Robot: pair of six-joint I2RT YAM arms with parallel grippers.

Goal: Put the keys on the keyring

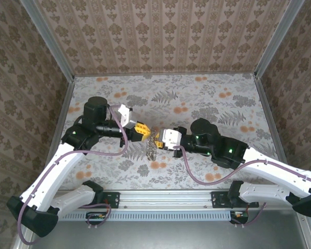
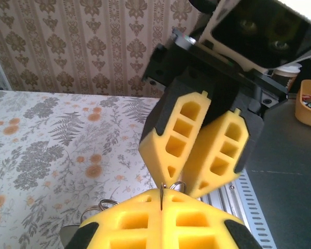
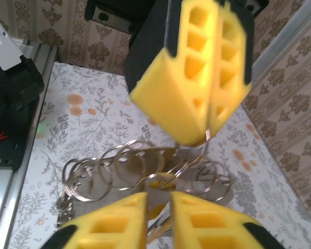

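Left gripper [image 2: 161, 202] clamps tight on one wire loop of the keyring [image 3: 109, 168], likely to steady it; the rings hang between the two grippers — right gripper [image 3: 159, 205] faces them, jaws narrowly parted, probably readying to thread.

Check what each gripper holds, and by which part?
Left gripper pinches the keyring by the top of one thin wire loop, at its fingertips. Right gripper: jaws slightly apart at the loops; whether it grips cannot be told.
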